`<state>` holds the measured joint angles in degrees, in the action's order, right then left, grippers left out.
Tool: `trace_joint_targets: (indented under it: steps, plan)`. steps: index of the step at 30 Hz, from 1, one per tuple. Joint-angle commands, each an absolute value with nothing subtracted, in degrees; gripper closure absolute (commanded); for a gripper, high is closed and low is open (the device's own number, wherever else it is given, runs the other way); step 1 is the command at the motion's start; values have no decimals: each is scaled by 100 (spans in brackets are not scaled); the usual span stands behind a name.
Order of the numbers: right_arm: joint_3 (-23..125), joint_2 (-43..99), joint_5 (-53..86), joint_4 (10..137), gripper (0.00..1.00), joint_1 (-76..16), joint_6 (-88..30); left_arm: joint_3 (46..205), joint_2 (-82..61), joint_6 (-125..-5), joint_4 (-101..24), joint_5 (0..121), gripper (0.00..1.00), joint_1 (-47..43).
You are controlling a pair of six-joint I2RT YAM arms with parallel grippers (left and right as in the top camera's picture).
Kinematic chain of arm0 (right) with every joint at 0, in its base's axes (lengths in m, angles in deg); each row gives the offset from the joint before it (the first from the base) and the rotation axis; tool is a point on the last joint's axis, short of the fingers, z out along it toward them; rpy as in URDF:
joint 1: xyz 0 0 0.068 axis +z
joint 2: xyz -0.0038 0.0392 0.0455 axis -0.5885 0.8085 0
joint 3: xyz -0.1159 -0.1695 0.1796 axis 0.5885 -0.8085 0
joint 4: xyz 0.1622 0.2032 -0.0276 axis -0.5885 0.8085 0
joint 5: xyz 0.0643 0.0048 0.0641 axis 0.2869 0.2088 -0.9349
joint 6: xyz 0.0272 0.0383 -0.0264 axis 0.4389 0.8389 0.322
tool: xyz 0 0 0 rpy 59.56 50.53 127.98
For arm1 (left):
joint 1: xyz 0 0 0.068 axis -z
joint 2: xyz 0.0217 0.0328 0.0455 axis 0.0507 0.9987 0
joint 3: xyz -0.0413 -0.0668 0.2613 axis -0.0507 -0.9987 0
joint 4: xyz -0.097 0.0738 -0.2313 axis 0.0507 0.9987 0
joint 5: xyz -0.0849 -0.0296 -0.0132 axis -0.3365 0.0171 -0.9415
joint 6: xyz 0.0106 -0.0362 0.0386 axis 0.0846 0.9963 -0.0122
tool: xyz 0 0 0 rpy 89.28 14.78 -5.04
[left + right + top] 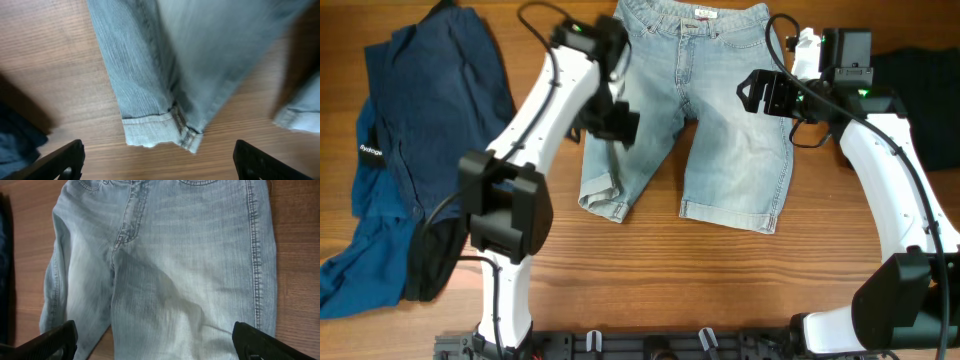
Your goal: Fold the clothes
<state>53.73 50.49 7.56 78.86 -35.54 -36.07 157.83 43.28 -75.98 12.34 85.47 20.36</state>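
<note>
Faded blue denim is seen spread flat on the wooden table (pixel 650 270): the shorts (pixel 720 120) are laid open toward the far edge, fly side up, with the waistband away from the robot and both cuffed legs pointed toward it, apart from each other. No fold is made yet, so the whole task is judged to be left. The leg on the left arm's side is somewhat narrowed and rumpled, while the other lies smooth. Dark navy garments (pixel 420 130) are heaped well to the left of the shorts, and a black garment (pixel 920 90) lies to their right. The left tool (pixel 159 162) is held above the cuff of the rumpled leg, its fingers spread wide with nothing between them. The right tool (pixel 157 342) is held over the crotch and upper thigh of the shorts, likewise spread wide and empty. Neither tool touches the denim; both are clear of it.
</note>
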Motion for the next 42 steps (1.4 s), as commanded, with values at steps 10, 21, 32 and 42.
trace_joint_targets:
  steps: [10, 21, 32, 42]
  plan:
    - [5352, 5044, 1110, 7949, 0, -3569, -3541, 14246, 4389, -6787, -27, 8626, 43, 2314]
    - [5352, 5044, 1107, 7951, 0, -3569, -3539, 14246, 4389, -6431, 185, 9221, 96, 2303]
    - [5352, 5044, 1107, 8139, 1, -3569, -3545, 14248, 3815, -5913, 273, 9592, 91, 943]
    - [5352, 5044, 1217, 8837, 3, -3569, -3539, 14303, 3146, -7355, -160, 7527, 0, 851]
